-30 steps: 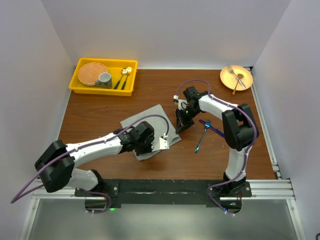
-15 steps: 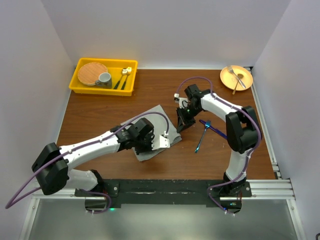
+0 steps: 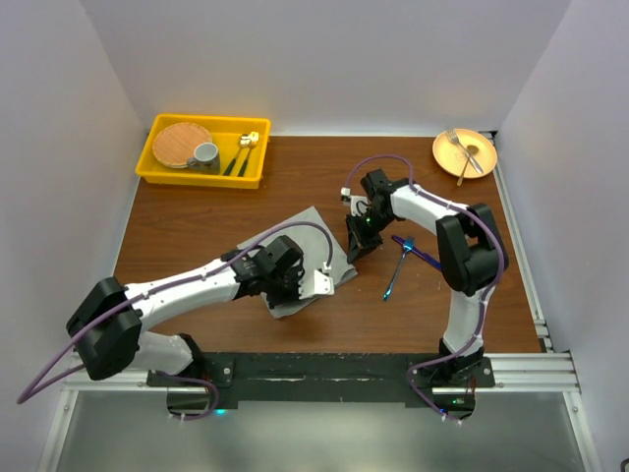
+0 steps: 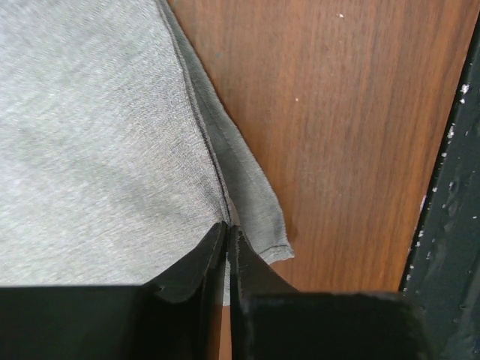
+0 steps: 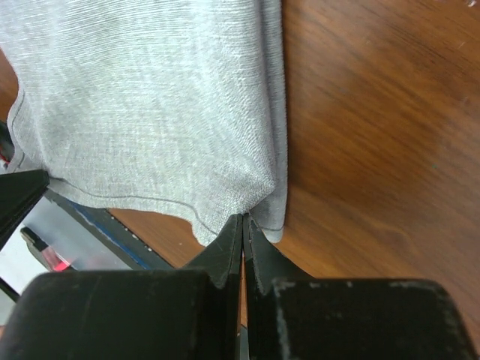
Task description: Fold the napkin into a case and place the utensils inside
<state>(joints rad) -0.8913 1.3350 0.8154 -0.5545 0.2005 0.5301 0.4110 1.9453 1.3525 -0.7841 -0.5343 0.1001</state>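
Napkin (image 4: 90, 150) corners clamped: left gripper (image 4: 227, 227) at 5 o'clock, right gripper (image 5: 244, 219) at 3 (so you can fold it over).

- The table (image 3: 197, 221) has a brown wood-grain top and fills the middle of a small booth.
- The far wall (image 3: 324, 59) is a plain white panel standing right at the table's far edge.
- The left wall (image 3: 59, 147) and the right wall (image 3: 580, 147) are the same white panels and close in both sides.
- A black bar (image 3: 324, 366) runs across the table's near edge.
- Silver rails (image 3: 531, 285) run along the right edge, from far to near.
- Nearer than the bar lies a grey metal sheet (image 3: 324, 438) with a dull sheen.
- The light is soft and even, and the shadows on the wood are faint.
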